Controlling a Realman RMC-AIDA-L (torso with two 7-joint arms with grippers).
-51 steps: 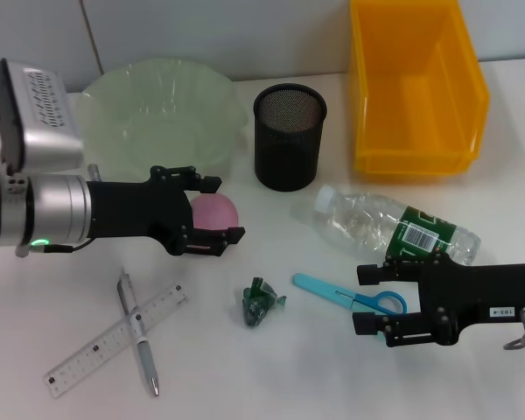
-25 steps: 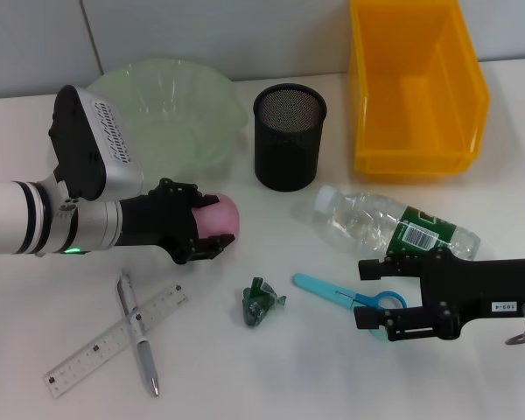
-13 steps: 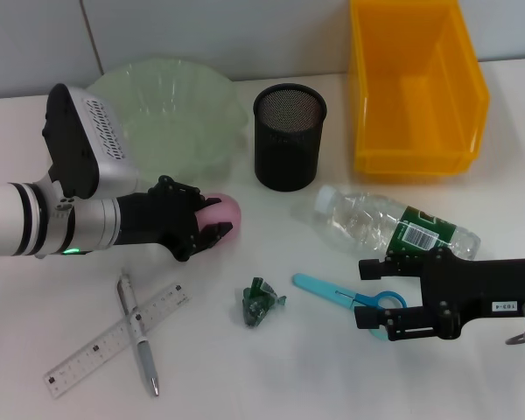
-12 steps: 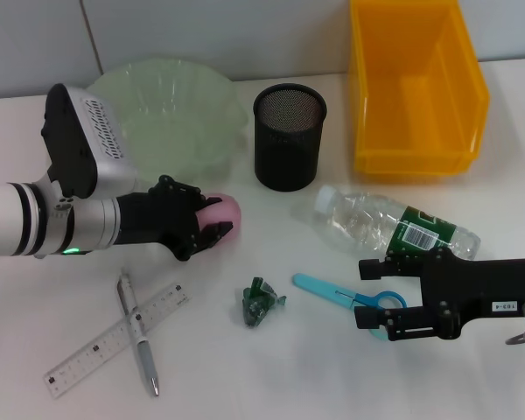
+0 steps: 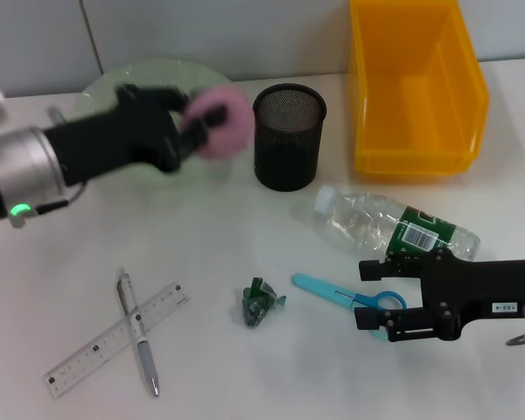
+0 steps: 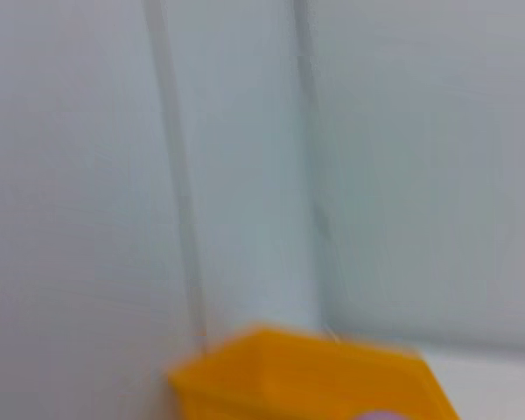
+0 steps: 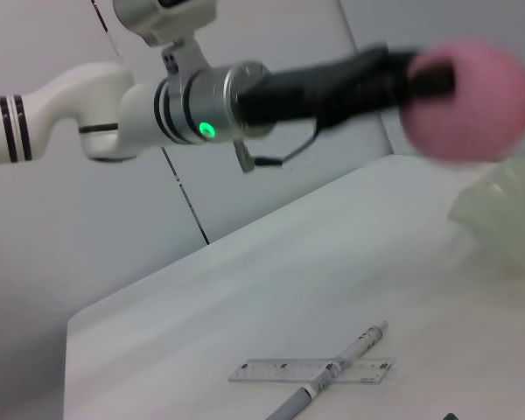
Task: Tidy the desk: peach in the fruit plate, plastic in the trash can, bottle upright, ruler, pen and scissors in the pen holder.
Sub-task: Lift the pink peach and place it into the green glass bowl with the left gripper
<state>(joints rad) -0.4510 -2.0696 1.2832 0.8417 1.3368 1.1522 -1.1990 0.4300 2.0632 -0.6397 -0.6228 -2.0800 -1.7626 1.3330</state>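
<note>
White tabletop (image 5: pixel 271 367) backed by a grey wall was seen. A pink peach (image 5: pixel 220 131) was clamped in the left gripper (image 5: pixel 192 131), held in the air over the pale green fruit plate (image 5: pixel 101 87), with the black mesh pen holder (image 5: pixel 289 136) just beside the fingers. The right gripper (image 5: pixel 387 297) was held low with fingers apart above the blue scissors (image 5: pixel 350 296); the bottle (image 5: pixel 394 226) lay just beyond it, the green plastic scrap (image 5: pixel 261 302) near its tips, the ruler (image 5: pixel 114 339) and pen (image 5: pixel 138 335) well apart

The white desk (image 5: pixel 271 376) carries a fruit plate (image 5: pixel 105 87), pen holder (image 5: pixel 289 136), yellow bin (image 5: pixel 416 87), bottle (image 5: pixel 394 223), scissors (image 5: pixel 341 293), plastic (image 5: pixel 261 302), ruler (image 5: pixel 114 339) and pen (image 5: pixel 138 332).
</note>
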